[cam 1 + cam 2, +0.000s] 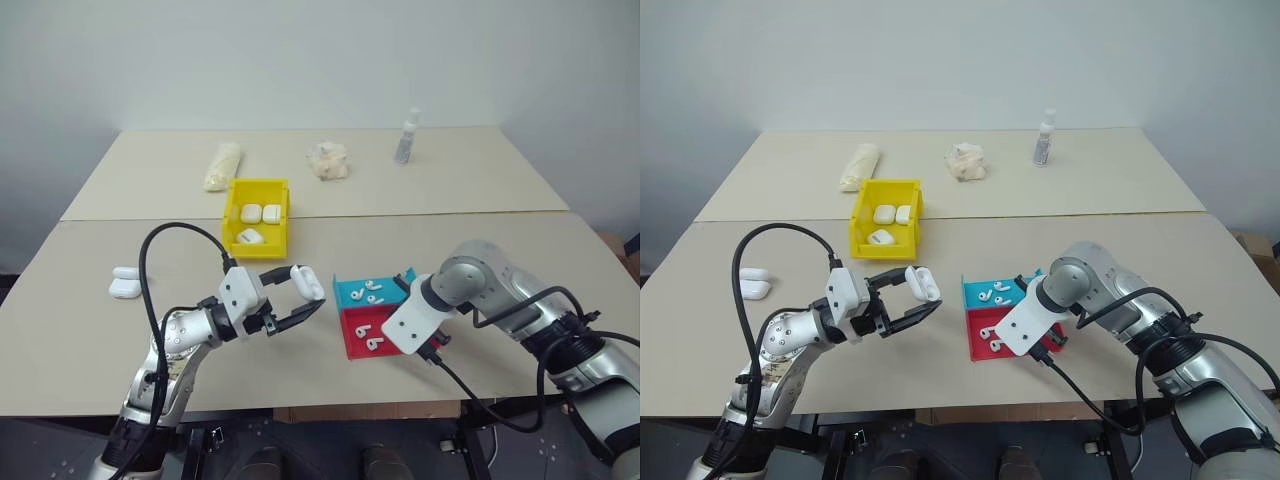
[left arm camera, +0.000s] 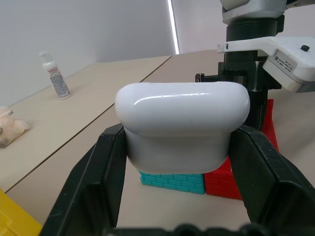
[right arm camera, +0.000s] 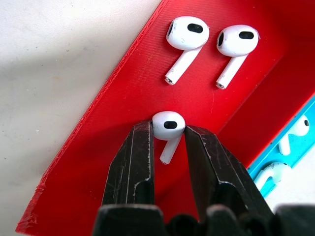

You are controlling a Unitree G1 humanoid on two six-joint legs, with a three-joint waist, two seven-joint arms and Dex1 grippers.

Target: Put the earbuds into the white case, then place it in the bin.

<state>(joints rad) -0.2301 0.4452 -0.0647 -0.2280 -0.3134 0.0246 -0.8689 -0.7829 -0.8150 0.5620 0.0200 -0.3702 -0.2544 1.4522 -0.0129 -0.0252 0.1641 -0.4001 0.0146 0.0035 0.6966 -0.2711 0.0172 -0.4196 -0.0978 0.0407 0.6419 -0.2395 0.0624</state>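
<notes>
Over beige table (image 1: 480, 250): left pincer (image 1: 300, 300) clamps white case (image 1: 307, 282), right pincer (image 3: 168, 135) pinches earbud (image 3: 168, 127) (red tray (image 3: 123, 147)).

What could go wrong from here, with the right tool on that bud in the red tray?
1. The right tool pinches only the head of one earbud; the glossy bud could squirt out or twist as it lifts.
2. Two more earbuds lie nearby in the red tray; a slip could scatter them.
3. The left tool holds the white case with its lid open, but there is only a small slot to drop the bud into.
</notes>
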